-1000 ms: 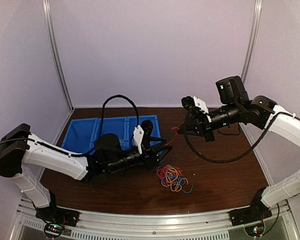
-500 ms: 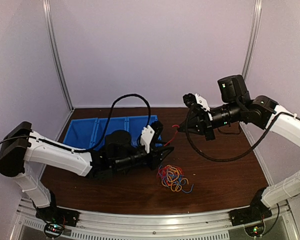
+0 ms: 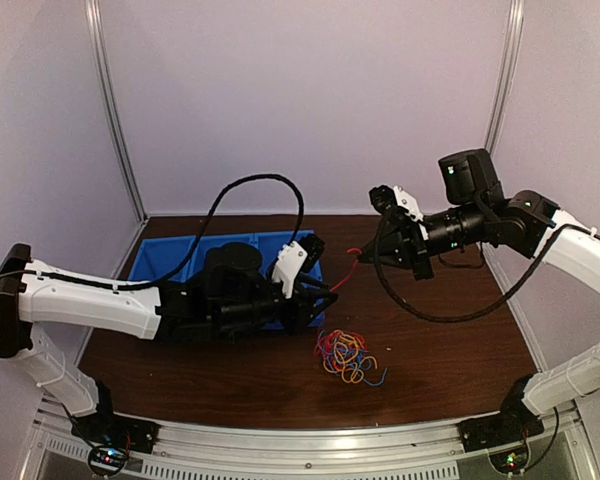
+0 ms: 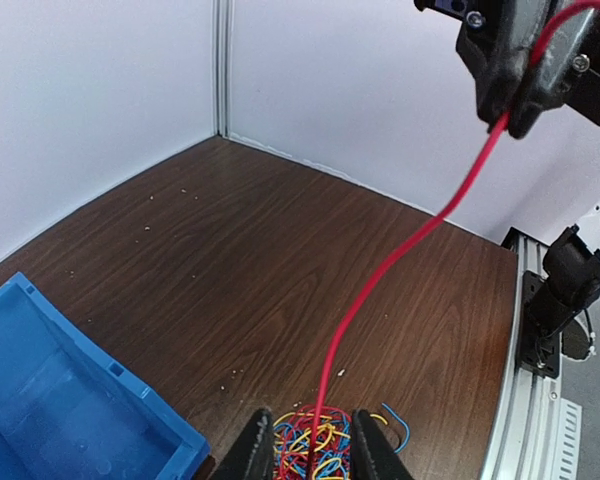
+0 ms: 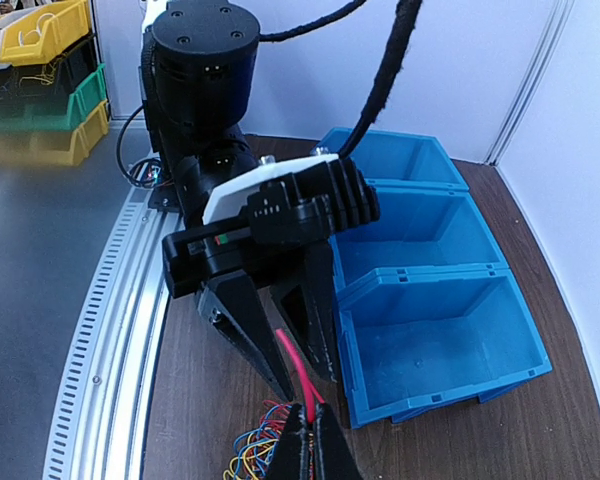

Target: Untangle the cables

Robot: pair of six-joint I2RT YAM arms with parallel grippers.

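A tangle of red, blue and yellow cables (image 3: 346, 357) lies on the brown table in front of centre. One red cable (image 3: 346, 272) stretches in the air between the two grippers. My right gripper (image 3: 364, 256) is shut on its upper end, which also shows in the right wrist view (image 5: 311, 425). My left gripper (image 3: 330, 290) is open, and the red cable (image 4: 410, 240) passes between its spread fingers (image 4: 255, 455) above the tangle (image 4: 295, 440). In the right wrist view the cable's lower end (image 5: 298, 365) sits between the left gripper's fingers without being pinched.
Blue bins (image 3: 180, 262) in a row (image 5: 430, 330) stand at the back left, close behind the left gripper. Thick black arm cables (image 3: 430, 315) loop above the left arm (image 3: 260, 185) and below the right wrist. The aluminium rail (image 3: 310, 450) runs along the front edge.
My left gripper has turned almost in place by the red cable. The right gripper has shifted slightly up and still holds the cable. The tangle has not moved.
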